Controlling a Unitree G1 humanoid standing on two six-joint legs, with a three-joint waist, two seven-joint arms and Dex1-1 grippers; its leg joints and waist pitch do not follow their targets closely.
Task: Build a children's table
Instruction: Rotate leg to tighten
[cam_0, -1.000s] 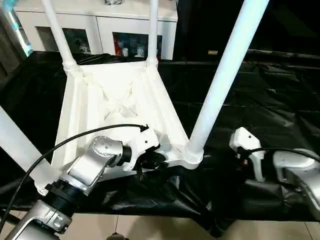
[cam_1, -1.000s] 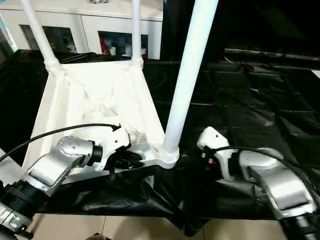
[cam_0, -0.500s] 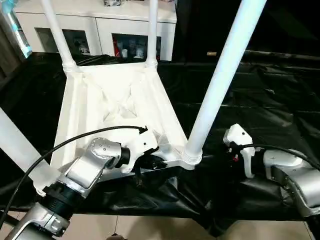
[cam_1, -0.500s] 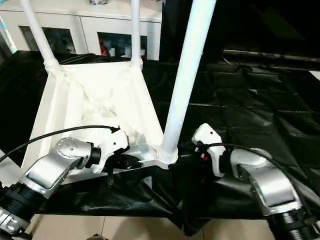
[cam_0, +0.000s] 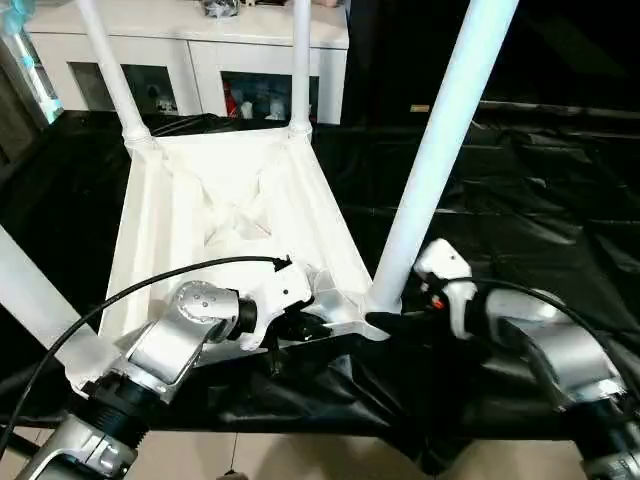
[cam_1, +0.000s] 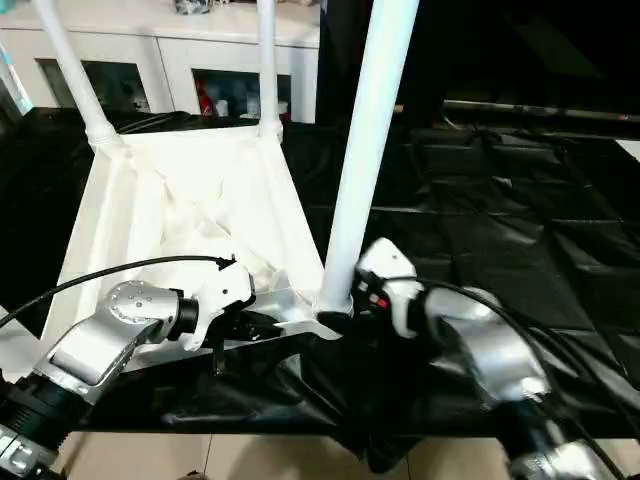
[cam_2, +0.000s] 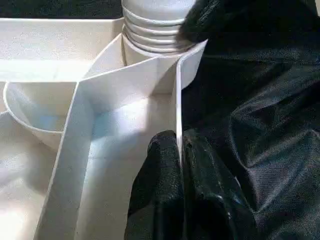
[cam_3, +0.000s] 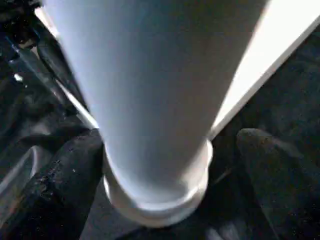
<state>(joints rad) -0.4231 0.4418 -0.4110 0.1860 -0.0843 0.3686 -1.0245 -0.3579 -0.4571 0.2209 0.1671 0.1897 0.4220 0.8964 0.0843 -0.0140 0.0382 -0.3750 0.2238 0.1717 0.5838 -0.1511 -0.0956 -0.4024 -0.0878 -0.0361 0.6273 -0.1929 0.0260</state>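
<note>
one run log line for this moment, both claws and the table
left claw: shut on tabletop rim | right claw: open around near-right leg base | legs: four in sockets

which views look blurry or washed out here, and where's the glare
Right wrist view: the leg is so close it's soft, with one side blown out bright. Left wrist view: sharp on the tabletop rim, which the left gripper pinches. Right eye view: the right arm smears with motion blur. Left eye view: the tabletop's ribs wash out white; sheen streaks the black sheeting.
</note>
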